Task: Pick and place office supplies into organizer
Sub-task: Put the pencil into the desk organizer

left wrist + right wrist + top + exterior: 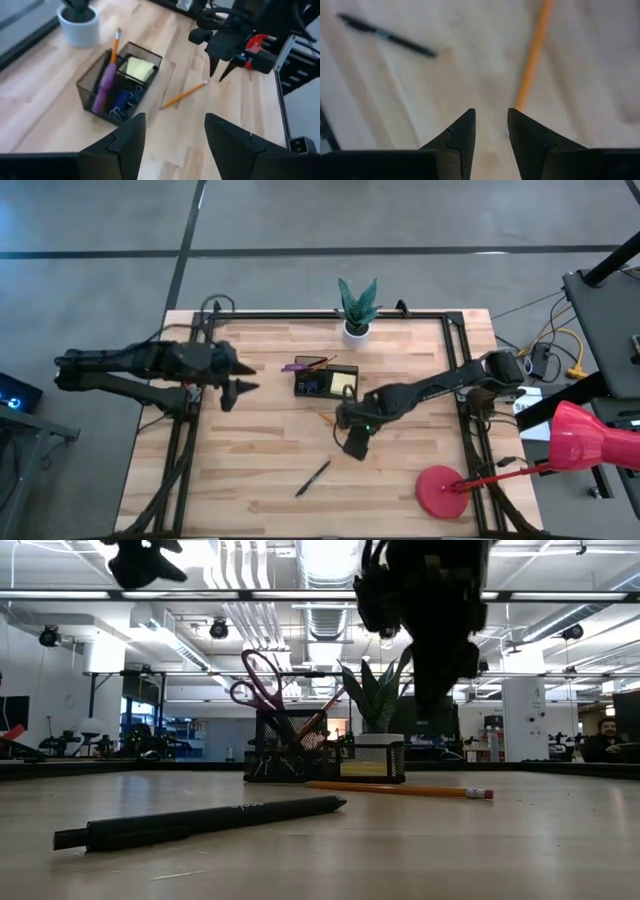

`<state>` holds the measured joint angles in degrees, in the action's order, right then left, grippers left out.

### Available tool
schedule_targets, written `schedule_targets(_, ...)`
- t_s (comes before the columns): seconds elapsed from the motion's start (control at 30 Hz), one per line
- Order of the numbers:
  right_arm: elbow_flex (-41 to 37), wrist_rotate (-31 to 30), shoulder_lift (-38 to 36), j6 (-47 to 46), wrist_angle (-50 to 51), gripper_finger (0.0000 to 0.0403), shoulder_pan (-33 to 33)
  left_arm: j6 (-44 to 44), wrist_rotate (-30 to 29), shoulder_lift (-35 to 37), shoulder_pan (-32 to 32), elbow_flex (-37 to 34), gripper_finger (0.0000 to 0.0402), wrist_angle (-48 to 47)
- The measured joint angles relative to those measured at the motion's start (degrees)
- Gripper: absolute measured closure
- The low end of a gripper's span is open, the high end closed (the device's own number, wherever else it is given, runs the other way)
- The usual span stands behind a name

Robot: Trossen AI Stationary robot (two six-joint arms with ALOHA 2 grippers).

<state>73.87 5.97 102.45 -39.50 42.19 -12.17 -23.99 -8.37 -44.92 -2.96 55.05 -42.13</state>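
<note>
We are working on the wooden bench [260,460], where the black mesh organizer [325,382] sits near the far edge, just in front of the white plant pot [356,330]. It already holds the purple-handled scissors [104,86], a pencil [115,45], the yellow sticky-note pad [138,68] and some clips. Two supplies are left out: the orange pencil [330,421] lying just on the near side of the organizer, and a black pen [313,478] well apart toward the near edge.

Our right gripper [356,442] hangs over the orange pencil [534,55] with its fingers partly open and empty; the pencil's end lies just ahead of the gap. To do this well, we should centre the gap across the shaft, turn the jaws crosswise to it, descend until the tips nearly touch the wood, then close mid-shaft so the pencil does not pivot.

Our left gripper [240,388] waits partly open and empty, left of the organizer.

The organizer's compartments are hard to tell apart, the clips are barely distinguishable, and from the low view both grippers are only dark silhouettes.
</note>
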Motion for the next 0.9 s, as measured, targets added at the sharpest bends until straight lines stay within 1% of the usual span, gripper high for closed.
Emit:
schedule_targets(0.1,-3.6,-0.1,0.0,-0.4,-8.0,0.0298,-1.5,-0.2,0.3,0.2,-0.5,-4.2,0.0212,3.8)
schedule_targets(0.17,-5.3,-2.3,0.0,-0.5,-11.2,0.0298,-2.4,-0.2,0.4,-0.1,-0.5,-6.2,0.0212,6.8)
schedule_targets(0.3,-7.6,-12.5,0.0,-0.7,-11.4,0.0298,-3.9,-0.2,0.6,-1.6,-0.5,-8.5,0.0212,10.1)
schedule_targets(0.37,-8.9,-15.9,0.0,-0.8,-10.9,0.0298,-4.2,-0.2,0.7,-2.5,-0.5,-9.3,0.0212,11.5)
schedule_targets(0.43,-10.3,-16.1,0.0,-0.9,-11.4,0.0298,-4.2,-0.2,1.2,-3.6,-0.5,-9.6,0.0212,11.9)
schedule_targets(0.53,-12.6,-14.8,0.0,-1.4,-11.4,0.0298,-4.2,-0.2,2.4,-5.2,-0.5,-9.7,0.0212,12.0)
schedule_targets(0.6,-13.9,-13.8,0.0,-3.6,-11.5,0.0298,-4.2,-0.2,2.5,-6.2,-0.5,-9.7,0.0212,12.1)
schedule_targets(0.7,-16.1,-12.0,0.0,-4.6,-14.1,0.0298,-4.2,-0.2,2.5,-7.3,-0.5,-9.7,0.0212,12.0)
schedule_targets(0.9,-17.6,-11.4,0.0,-4.0,-19.1,0.0298,-4.5,-0.2,2.6,-8.0,-0.5,-9.7,0.0212,12.0)
